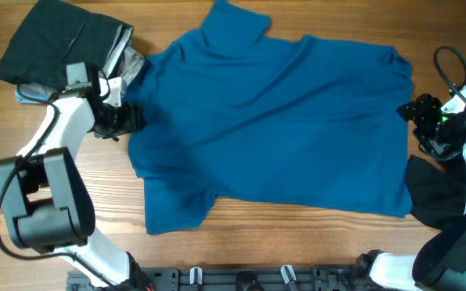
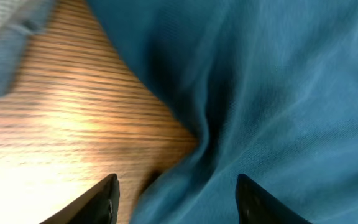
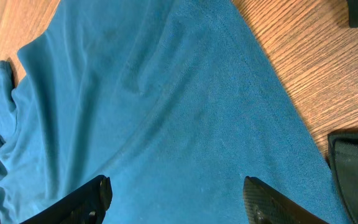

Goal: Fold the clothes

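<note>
Blue shirt (image 1: 273, 121) lies spread flat across the middle of the wooden table (image 1: 298, 242); left gripper (image 1: 124, 119) at its left edge and right gripper (image 1: 421, 113) at its right edge both gape wide, holding nothing; best pinch only the edge, both sides level, before lifting.

Left wrist view is blurred in places. Grey cloth (image 2: 5, 43) is cut by the top-left edge, kind unclear. Left gripper (image 2: 178, 182) and right gripper (image 3: 176, 182) have fingers cropped at the bottom edge. In the overhead view, the dark garment (image 1: 435, 190) lies partly under the right arm, and the black garment (image 1: 55, 40) is cut by the top edge.
</note>
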You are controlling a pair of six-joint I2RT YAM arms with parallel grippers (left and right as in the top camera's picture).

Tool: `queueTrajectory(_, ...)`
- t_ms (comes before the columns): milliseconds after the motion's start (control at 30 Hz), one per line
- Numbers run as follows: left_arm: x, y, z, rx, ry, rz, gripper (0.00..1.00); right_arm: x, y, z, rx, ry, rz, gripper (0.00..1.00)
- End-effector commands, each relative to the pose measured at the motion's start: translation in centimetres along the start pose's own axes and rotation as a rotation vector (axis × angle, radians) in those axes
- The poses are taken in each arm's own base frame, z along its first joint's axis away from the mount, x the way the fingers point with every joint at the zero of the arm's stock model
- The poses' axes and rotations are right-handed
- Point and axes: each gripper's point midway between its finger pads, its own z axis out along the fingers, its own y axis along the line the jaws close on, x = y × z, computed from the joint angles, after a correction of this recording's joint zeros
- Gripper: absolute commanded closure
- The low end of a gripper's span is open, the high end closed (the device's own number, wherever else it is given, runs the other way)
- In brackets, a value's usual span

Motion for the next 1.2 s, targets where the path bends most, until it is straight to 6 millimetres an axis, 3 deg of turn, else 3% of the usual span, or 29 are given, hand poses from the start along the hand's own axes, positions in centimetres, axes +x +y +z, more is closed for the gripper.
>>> queueTrajectory(0, 1.3, -1.0, 2.4, 0.025, 0.068, 0.094, 0.46, 0.3, -0.3, 0.6, 0.014, 0.020, -0.023, 0.28)
queueTrajectory(167, 1.7, 0.2, 3.4, -0.058, 0.094, 0.107, 0.54, 0.6, -0.6, 0.6, 0.026, 0.030, -0.018, 0.28)
queueTrajectory(333, 1.0, 0.8, 3.4, -0.090, 0.070, 0.109, 0.74, 0.7, -1.5, 0.5, 0.078, 0.027, -0.014, 0.28)
queueTrajectory(433, 1.3, 0.8, 3.3, -0.090, 0.082, 0.106, 0.91, 0.7, -2.5, 0.6, 0.132, 0.026, -0.008, 0.28)
queueTrajectory(467, 1.4, 0.8, 3.3, -0.090, 0.085, 0.105, 0.95, 0.8, -2.9, 0.6, 0.153, 0.030, -0.002, 0.32)
queueTrajectory(533, 1.5, 0.8, 3.3, -0.091, 0.090, 0.093, 0.96, 1.0, -3.7, 1.1, 0.183, 0.046, 0.009, 0.37)
queueTrajectory(667, 1.5, 0.9, 3.3, -0.098, 0.089, 0.059, 0.96, 1.4, -6.9, 2.4, 0.330, 0.084, 0.023, 0.32)
queueTrajectory(733, 1.5, 0.9, 3.3, -0.098, 0.085, 0.052, 0.96, 1.6, -7.8, 3.6, 0.355, 0.108, 0.021, 0.25)
queueTrajectory(800, 1.4, 0.9, 3.3, -0.099, 0.084, 0.040, 0.96, 2.4, -8.4, 6.0, 0.336, 0.170, 0.035, 0.25)
queueTrajectory(933, 1.4, 0.9, 3.3, -0.099, 0.083, 0.022, 0.96, 3.5, -10.0, 8.4, 0.364, 0.237, 0.049, 0.25)
queueTrajectory(1167, 1.4, 0.8, 3.3, -0.095, 0.083, 0.015, 0.96, 3.8, -10.0, 10.5, 0.325, 0.265, 0.009, 0.27)
